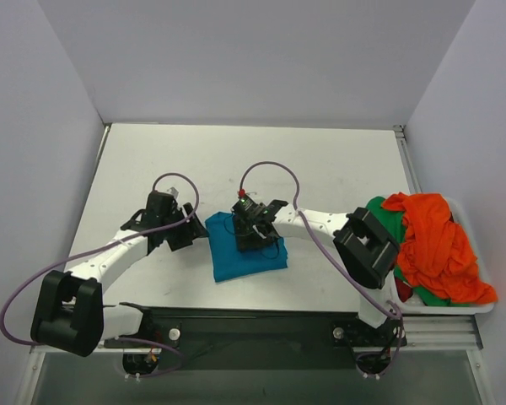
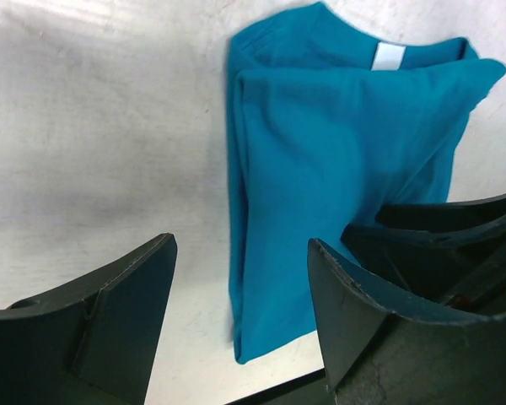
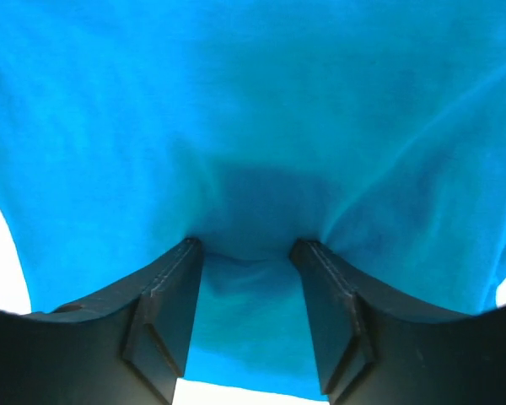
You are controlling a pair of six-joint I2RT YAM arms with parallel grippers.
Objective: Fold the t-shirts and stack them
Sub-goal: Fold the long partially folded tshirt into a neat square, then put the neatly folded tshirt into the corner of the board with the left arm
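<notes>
A teal-blue t-shirt (image 1: 236,257) lies folded into a small rectangle at the table's middle front. In the left wrist view the teal-blue t-shirt (image 2: 337,143) shows its white neck label (image 2: 388,57). My left gripper (image 1: 194,229) stands open just left of the shirt, and the left gripper (image 2: 241,240) has only the shirt's left edge and bare table between its fingers. My right gripper (image 1: 255,232) is on top of the shirt. In its own view the right gripper (image 3: 246,246) has its jaws apart, with the tips pressed into the teal cloth (image 3: 253,110).
An orange-red t-shirt (image 1: 434,240) lies crumpled over a green one (image 1: 379,211) in a white tray (image 1: 481,310) at the right edge. The right arm's dark fingers (image 2: 455,219) show at the right of the left wrist view. White walls enclose the table.
</notes>
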